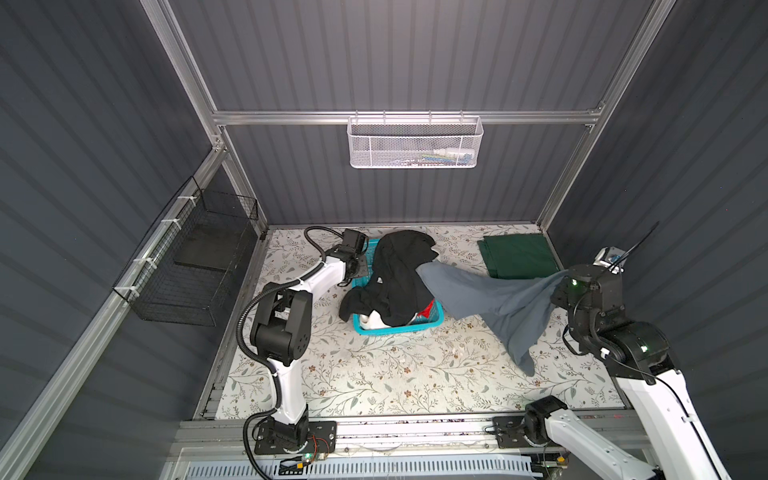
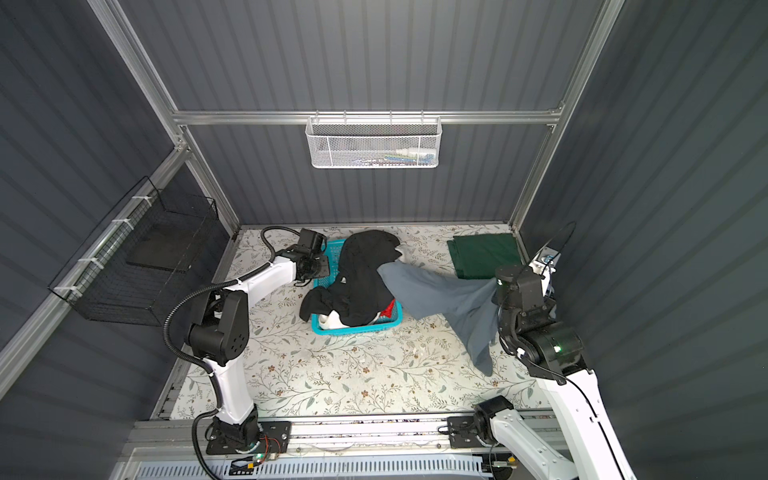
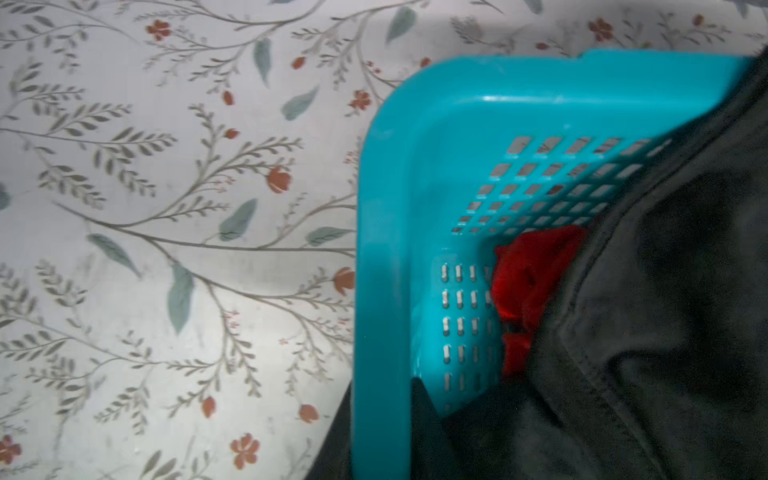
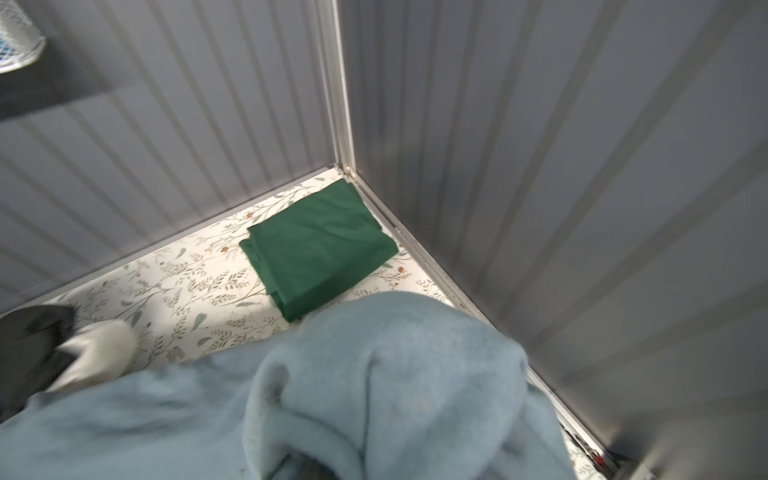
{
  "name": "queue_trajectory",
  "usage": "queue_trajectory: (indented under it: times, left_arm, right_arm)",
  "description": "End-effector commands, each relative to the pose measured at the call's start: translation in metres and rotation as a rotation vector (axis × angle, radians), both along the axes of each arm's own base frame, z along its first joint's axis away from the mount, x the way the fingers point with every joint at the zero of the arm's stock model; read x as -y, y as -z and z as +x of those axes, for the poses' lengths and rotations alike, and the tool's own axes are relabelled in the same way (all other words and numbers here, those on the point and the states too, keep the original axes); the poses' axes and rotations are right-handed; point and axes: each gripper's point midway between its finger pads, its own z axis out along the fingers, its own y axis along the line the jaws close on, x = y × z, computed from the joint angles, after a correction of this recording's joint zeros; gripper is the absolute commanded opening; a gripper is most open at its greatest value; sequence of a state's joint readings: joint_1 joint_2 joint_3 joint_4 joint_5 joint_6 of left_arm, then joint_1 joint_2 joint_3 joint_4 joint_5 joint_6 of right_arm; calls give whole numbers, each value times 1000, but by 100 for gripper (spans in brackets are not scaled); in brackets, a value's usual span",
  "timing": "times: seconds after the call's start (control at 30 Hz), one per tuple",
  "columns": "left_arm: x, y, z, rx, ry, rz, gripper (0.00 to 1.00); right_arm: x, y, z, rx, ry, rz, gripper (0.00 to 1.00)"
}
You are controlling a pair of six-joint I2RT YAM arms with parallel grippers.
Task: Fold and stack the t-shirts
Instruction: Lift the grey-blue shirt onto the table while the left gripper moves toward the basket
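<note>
Right claw (image 1: 557,286): closed on a bunched end of the blue-grey shirt (image 1: 478,299), and held above the right side of the table (image 1: 374,374). In both top views the shirt stretches from this claw leftward to the basket (image 1: 399,330), where its other end lies over the edge of the black shirt (image 1: 399,282). A loose tail hangs down and meets the table toward the near edge. In the right wrist view the blue-grey cloth fills the lower part and covers the fingers.

Left claw (image 1: 356,266): positioned at the far left rim of the basket. Its fingers show at the bottom of the left wrist view, on either side of the rim, but the top views are too coarse to show the gap. Whether it is closed on the rim cannot be told.

Basket: turquoise, on the table left of centre. The black shirt is heaped on top and drapes over the far and left rims. The red shirt (image 3: 532,274) lies beneath it against an inner corner of the basket. The white shirt (image 1: 372,320) shows at the near left corner.

Green shirt (image 1: 517,255): folded flat into a rectangle in the far right corner of the table, well apart from the basket. The raised blue-grey cloth crosses its near edge in the top views; contact cannot be confirmed.
</note>
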State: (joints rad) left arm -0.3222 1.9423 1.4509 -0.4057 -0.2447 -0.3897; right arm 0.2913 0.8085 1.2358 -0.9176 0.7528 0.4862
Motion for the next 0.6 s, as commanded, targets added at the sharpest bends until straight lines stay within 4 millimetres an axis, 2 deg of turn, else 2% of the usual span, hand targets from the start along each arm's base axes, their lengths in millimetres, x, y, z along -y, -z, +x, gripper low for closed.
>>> queue_trajectory:
  times: [0.0,0.17,0.27,0.43,0.5,0.57]
  left_arm:
    - [-67,-9,-5,-16,-146,136,17]
    - [-109,-26,0,10,-244,210,17]
    - [-130,-31,7,24,-285,242,18]
    - [-143,-37,19,30,-307,316,22]
    - [-150,-43,24,46,-325,362,25]
    - [-155,-50,34,66,-324,411,34]
  right_arm:
    - [11,-3,-9,11,42,-17,0]
    - [4,9,0,-30,20,7,0]
    - [6,8,0,-25,20,-2,0]
    - [-4,9,2,-2,-30,52,0]
    - [-14,17,7,-4,-69,105,0]
    - [-29,33,15,-14,-124,179,0]
